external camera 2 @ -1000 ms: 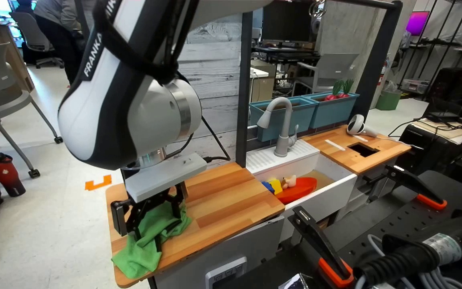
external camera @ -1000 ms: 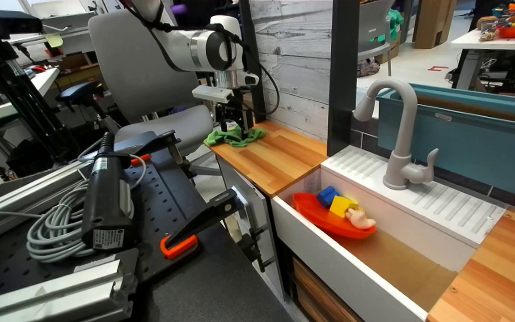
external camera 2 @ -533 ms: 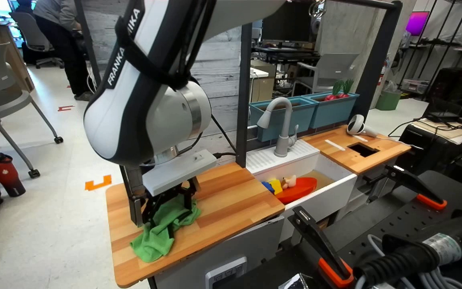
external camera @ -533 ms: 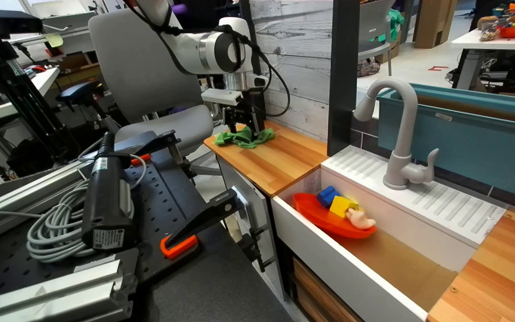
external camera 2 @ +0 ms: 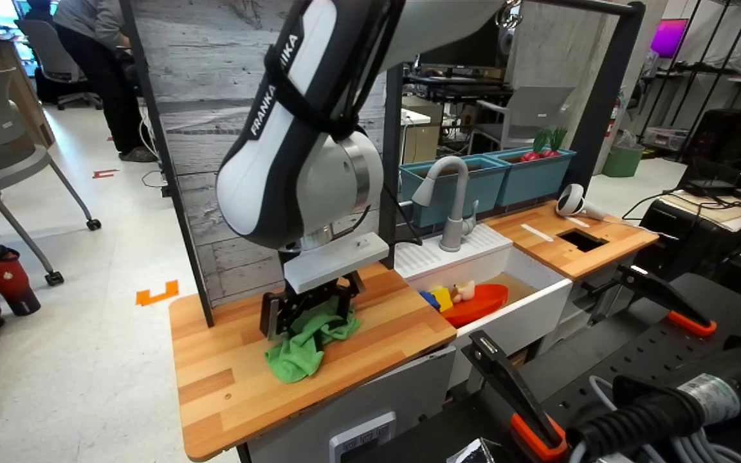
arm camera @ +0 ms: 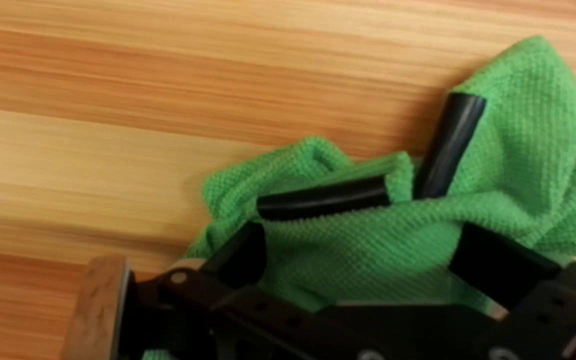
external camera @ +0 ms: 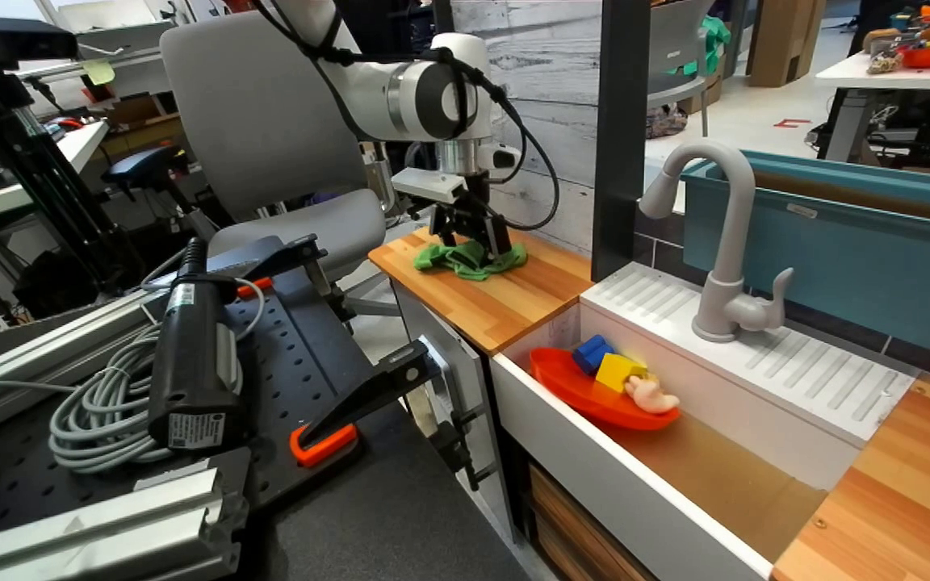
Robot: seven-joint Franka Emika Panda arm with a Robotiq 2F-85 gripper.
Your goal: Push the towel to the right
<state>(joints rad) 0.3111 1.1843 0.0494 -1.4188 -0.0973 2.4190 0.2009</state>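
In both exterior views, the green towel [external camera 2: 300, 360] is seen crumpled on the wooden worktop [external camera 2: 248, 411], apart from the white sink [external camera: 562, 444]. The end effector [arm camera: 360, 247] is held released over the towel, pointing down, its fingers [arm camera: 245, 255] spread well apart with fabric bunched between them. In the wrist view, two short black tubes [arm camera: 450, 145] are seen against the towel; whether they are attached to it cannot be told.

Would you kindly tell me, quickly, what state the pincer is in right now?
Pincer: open, its fingers spread apart, with the green towel bunched between them but not visibly clamped.
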